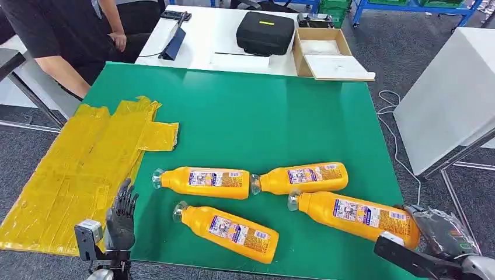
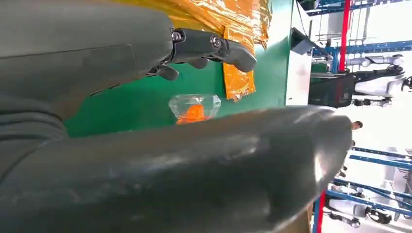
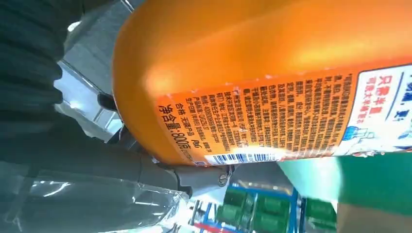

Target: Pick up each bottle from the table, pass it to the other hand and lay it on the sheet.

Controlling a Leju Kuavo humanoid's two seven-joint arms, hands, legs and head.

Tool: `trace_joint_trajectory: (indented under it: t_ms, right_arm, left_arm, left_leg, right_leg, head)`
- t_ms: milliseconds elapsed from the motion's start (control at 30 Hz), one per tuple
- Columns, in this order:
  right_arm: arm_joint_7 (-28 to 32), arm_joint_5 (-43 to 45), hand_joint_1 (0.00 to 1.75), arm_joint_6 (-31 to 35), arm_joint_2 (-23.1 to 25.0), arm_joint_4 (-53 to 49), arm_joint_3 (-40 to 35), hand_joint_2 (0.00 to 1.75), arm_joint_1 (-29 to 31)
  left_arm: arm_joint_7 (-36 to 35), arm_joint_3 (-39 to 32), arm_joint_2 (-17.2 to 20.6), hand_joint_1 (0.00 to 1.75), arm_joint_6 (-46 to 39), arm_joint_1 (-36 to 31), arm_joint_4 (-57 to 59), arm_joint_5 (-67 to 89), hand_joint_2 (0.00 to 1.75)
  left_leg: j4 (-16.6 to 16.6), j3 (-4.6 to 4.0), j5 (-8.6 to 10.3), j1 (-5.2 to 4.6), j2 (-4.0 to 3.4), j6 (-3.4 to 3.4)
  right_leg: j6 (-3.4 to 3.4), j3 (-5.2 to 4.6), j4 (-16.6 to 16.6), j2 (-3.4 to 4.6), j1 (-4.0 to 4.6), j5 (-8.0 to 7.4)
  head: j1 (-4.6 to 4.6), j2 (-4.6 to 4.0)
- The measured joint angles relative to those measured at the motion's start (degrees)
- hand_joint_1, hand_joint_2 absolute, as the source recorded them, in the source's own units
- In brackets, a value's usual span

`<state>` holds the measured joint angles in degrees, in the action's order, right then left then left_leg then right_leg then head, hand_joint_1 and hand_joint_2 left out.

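Three orange bottles with clear caps lie on the green table (image 1: 257, 111): one at centre left (image 1: 204, 182), one at centre right (image 1: 303, 178) and one near the front edge (image 1: 229, 231). My right hand (image 1: 435, 230) grips the base of a fourth bottle at the right, its thumb (image 3: 145, 170) pressed against it; the bottle is lifted off the table. My left hand (image 1: 121, 216) stands open at the front left, fingers (image 2: 214, 46) spread, beside the yellow sheet (image 1: 76, 169). A clear bottle cap (image 2: 194, 107) shows past that hand.
A person (image 1: 70, 35) sits at the far left corner. Behind the green table a white table (image 1: 216, 35) carries a black case (image 1: 265, 32) and an open cardboard box (image 1: 327, 52). Another white table (image 1: 449, 99) stands at the right.
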<state>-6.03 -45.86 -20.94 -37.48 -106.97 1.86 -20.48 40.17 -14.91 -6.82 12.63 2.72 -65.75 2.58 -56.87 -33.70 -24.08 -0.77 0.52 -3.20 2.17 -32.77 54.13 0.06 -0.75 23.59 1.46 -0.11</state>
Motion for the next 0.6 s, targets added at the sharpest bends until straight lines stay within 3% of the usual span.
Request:
trace_joint_trajectory:
  t_ms: [200,367,600]
  right_arm:
    - [1.2,-2.1,1.75,0.8,5.0,-0.7,0.4,1.75,2.8]
    - [4.5,-2.7,1.75,0.4,10.8,-0.4,0.5,1.75,10.6]
    - [8.4,5.8,1.75,-0.5,11.3,1.2,0.2,1.75,17.8]
  left_arm:
    - [0.0,0.3,0.0,0.0,0.0,-0.5,0.4,0.0,0.0]
    - [0.0,1.5,0.0,0.0,0.0,-2.2,1.8,-0.2,0.0]
    - [0.0,3.0,0.0,0.0,-0.2,-3.8,3.0,-0.9,0.0]
  left_leg:
    - [0.0,-0.01,0.02,0.0,0.0,0.0]
    - [0.0,0.01,0.08,-0.01,-0.15,-0.02]
    - [0.0,-0.05,0.16,-0.03,0.0,-0.09]
  right_leg:
    - [0.0,0.01,0.0,0.0,0.0,0.0]
    - [0.02,-0.02,0.1,0.03,-0.01,-0.06]
    - [0.1,-0.01,0.1,-0.01,-0.04,-0.11]
  head:
    - [-0.02,0.0]
    - [-0.02,0.0]
    - [-0.02,0.0]
